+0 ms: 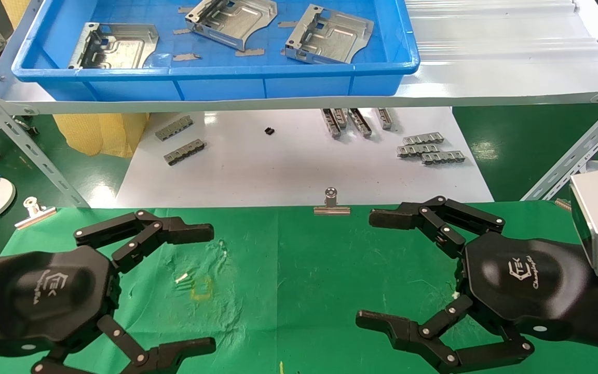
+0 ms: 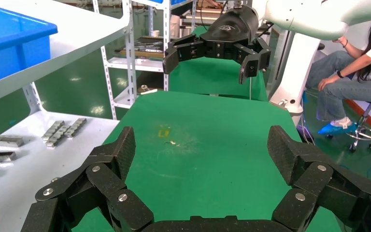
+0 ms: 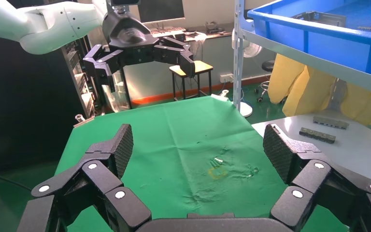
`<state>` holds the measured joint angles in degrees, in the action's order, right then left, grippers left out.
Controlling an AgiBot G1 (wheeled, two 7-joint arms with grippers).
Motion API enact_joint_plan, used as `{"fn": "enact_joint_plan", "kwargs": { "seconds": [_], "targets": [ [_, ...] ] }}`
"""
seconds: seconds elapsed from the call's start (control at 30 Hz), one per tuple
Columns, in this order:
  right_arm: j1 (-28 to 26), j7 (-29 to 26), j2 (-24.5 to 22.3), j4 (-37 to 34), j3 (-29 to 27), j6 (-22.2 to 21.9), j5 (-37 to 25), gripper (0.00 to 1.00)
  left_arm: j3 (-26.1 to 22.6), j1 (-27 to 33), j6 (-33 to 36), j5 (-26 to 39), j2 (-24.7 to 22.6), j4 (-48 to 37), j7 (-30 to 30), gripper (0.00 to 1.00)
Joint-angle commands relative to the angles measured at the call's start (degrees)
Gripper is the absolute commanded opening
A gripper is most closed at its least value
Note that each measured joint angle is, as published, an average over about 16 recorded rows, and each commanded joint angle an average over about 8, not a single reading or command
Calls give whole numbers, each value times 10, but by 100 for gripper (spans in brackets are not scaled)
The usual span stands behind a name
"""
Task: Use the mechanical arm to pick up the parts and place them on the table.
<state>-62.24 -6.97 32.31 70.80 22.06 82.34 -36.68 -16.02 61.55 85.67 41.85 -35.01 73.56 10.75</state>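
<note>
Nearest the camera in the head view, over the table with its wrinkled bright green cloth, two black two-fingered robot hands face each other. The left mechanical arm hovers above the cloth on the left side, its jaws spread wide and holding nothing. The right mechanical arm hovers on the right side, jaws likewise wide and empty. Between them, nearer the left one, the cloth shows a yellowish stain. At the table's far edge sits a silver clip, with another at the left corner. Beyond the table lies a white sheet carrying small grey toothed metal strips in several groups. Farthest off, on a pale shelf above that sheet, stands a blue plastic tray. Inside it rest the parts, three shiny silver stamped sheet-metal plates: one at the left, one in the middle, one at the right, apart from each other.
</note>
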Motion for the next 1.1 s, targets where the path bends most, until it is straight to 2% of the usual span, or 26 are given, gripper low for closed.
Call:
{"fn": "enact_joint_plan", "kwargs": {
  "seconds": [0.03, 1.1],
  "targets": [
    [0, 0, 0, 0, 0, 0, 0, 100, 0, 0, 0, 0, 0, 0, 0, 100],
    [0, 0, 0, 0, 0, 0, 0, 100, 0, 0, 0, 0, 0, 0, 0, 100]
  ]
}}
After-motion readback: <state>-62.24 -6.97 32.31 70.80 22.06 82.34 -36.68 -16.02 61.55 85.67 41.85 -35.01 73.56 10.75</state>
